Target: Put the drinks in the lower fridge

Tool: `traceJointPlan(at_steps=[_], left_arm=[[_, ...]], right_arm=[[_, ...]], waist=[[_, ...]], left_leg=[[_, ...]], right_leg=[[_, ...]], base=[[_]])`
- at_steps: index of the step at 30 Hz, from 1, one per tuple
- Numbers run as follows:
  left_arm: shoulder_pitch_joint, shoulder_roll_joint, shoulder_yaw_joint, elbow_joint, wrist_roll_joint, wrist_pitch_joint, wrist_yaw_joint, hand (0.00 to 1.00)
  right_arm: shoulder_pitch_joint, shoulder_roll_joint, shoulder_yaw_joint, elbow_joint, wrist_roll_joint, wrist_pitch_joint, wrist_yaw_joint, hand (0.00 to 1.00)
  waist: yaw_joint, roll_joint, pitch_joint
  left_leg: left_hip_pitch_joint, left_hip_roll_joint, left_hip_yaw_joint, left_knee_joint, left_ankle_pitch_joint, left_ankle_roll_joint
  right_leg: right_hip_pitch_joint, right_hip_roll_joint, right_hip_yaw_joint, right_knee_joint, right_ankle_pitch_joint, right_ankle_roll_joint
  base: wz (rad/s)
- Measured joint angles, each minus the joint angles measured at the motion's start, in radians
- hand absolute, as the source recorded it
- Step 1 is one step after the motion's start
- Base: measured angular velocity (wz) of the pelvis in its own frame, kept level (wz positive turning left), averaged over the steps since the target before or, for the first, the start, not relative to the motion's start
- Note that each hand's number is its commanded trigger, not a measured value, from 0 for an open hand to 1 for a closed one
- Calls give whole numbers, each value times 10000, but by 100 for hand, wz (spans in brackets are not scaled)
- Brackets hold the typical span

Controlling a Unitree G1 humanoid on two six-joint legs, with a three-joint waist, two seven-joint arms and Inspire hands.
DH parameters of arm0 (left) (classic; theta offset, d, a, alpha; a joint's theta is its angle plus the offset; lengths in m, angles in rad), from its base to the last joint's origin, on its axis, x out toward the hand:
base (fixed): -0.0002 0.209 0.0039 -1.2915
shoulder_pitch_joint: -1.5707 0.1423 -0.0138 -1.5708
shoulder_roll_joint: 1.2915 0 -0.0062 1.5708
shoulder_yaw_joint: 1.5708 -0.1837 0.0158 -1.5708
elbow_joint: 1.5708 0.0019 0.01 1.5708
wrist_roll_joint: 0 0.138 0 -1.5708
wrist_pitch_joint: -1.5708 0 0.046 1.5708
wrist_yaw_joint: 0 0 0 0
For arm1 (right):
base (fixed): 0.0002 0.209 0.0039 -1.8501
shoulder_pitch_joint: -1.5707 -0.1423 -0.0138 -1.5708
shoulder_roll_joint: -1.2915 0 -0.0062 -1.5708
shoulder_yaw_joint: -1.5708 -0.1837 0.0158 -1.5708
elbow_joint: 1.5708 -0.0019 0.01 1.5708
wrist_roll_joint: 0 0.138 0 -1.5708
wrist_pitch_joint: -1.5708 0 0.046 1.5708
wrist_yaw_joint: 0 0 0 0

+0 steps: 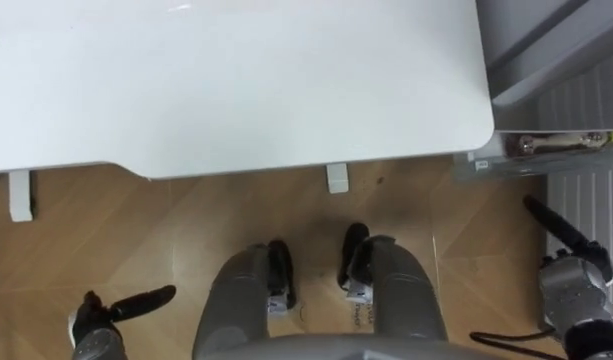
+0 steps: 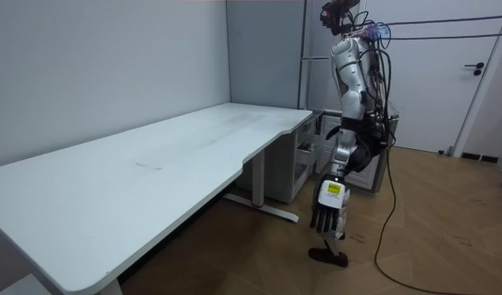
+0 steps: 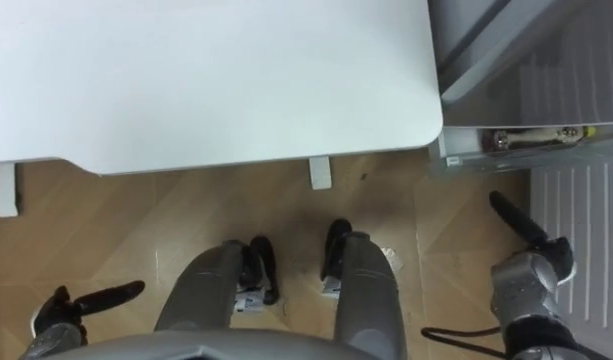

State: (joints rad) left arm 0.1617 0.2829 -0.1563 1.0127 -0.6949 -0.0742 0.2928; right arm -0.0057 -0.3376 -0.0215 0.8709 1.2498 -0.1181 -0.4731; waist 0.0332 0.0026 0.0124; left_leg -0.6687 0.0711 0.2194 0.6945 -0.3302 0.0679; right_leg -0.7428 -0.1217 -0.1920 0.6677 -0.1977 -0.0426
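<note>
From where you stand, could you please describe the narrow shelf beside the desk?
Follow the near edge of the white desk to its rounded right corner. Just past it lies the narrow shelf, holding small items, unlike the ribbed white panel below.

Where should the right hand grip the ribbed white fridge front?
Likely its left edge: the ribbed white fridge front is flat, offering nothing else to hold. The right hand, open beside it, would come from the left and hook round.
</note>
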Motion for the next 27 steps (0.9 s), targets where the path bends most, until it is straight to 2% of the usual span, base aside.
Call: traceJointPlan(at_steps=[3, 6, 9, 13, 16, 23, 27], left_arm=[[-1, 3, -2, -12, 0, 1, 0, 0], [-10, 6, 2, -126, 2, 2, 1, 0], [-28, 11, -24, -117, 3, 6, 20, 0], [-87, 12, -41, -115, -5, -1, 124, 0], [-128, 24, -47, -112, 7, -3, 133, 0], [-184, 47, -78, -108, 17, 9, 319, 0], [-211, 64, -76, -85, 79, 5, 351, 0]], right_arm=[[-389, 6, -6, 650, 111, 1, 94, 0], [-709, 1, -7, 918, 257, 9, 282, 0], [-1631, -130, -12, 1244, 1132, 87, 416, 0], [-2543, -316, -16, 1520, 1357, 93, 538, 0], [-3154, -578, -14, 1577, 1397, 99, 628, 0], [-4722, -1702, -27, 2174, 1124, 138, 534, 0], [-4867, -1789, -12, 2215, 1137, 299, -78, 0]], waist=[[2, 11, 2], [9, 29, 11], [30, 36, 43], [49, 43, 102], [135, -40, 183], [507, -103, 233], [571, -135, 255]], left_leg=[[-177, -137, 12, 21, 4, 6], [-617, -137, 64, 265, 5, 13], [-1076, -136, 173, 526, -9, 36], [-1646, -160, 187, 917, -44, 70], [-2079, -266, 166, 1152, -64, 52], [-3262, -257, -44, 2364, -341, 16], [-3532, -256, -274, 2816, -498, -66]], right_leg=[[-295, -152, 12, 269, -103, -6], [-799, -187, 146, 574, -128, -36], [-1362, -246, 261, 932, -167, -85], [-1994, -368, 274, 1407, -291, -143], [-2493, -539, 291, 1846, -432, -199], [-3547, -789, 179, 3059, -873, -375], [-3667, -889, 30, 3454, -1115, -430]], base=[[7], [0], [-3], [6], [17], [13], [15]])
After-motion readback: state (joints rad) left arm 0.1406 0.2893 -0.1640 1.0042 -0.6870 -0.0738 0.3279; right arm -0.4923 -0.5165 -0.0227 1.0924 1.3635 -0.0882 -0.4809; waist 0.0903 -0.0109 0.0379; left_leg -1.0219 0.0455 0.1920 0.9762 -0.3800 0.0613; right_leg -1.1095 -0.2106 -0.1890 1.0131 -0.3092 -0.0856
